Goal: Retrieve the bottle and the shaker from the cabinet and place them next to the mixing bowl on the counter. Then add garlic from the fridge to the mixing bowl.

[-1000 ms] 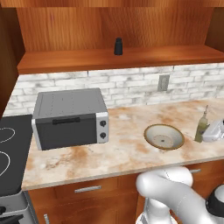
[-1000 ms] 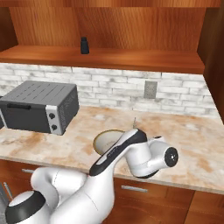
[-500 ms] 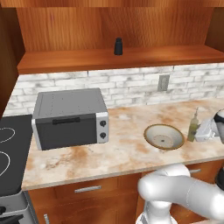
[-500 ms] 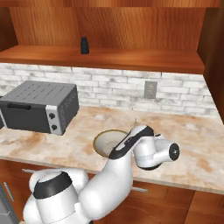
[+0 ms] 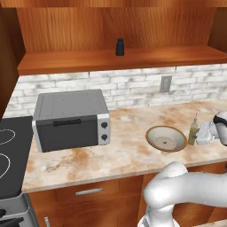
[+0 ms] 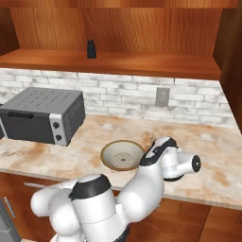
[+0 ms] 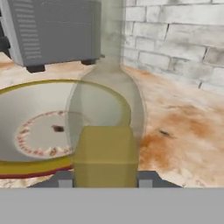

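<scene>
My gripper [image 5: 202, 134] is shut on the olive-green bottle [image 5: 193, 130], held upright just right of the mixing bowl [image 5: 166, 139] on the counter [image 5: 124, 153]. In the hand view the bottle [image 7: 107, 118] stands between my fingertips [image 7: 146, 179], and the bowl [image 7: 35, 127] lies right behind it. I cannot tell whether the bottle's base touches the counter. The black shaker [image 5: 119, 46] stands on the cabinet shelf [image 5: 80, 61]. From the right, the shaker [image 6: 91, 49] is at upper left and the bowl [image 6: 123, 155] is beside my forearm. The fridge and garlic are out of view.
A grey toaster oven [image 5: 68, 119] sits on the counter to the left of the bowl. At the far left is a black stovetop [image 5: 9, 150]. A wall outlet [image 5: 166, 83] is set in the white brick backsplash. Wooden drawers run below the counter.
My gripper has carried the bottle a little left and down, closer to the bowl's right side. The shaker, bowl and toaster oven have not moved.
</scene>
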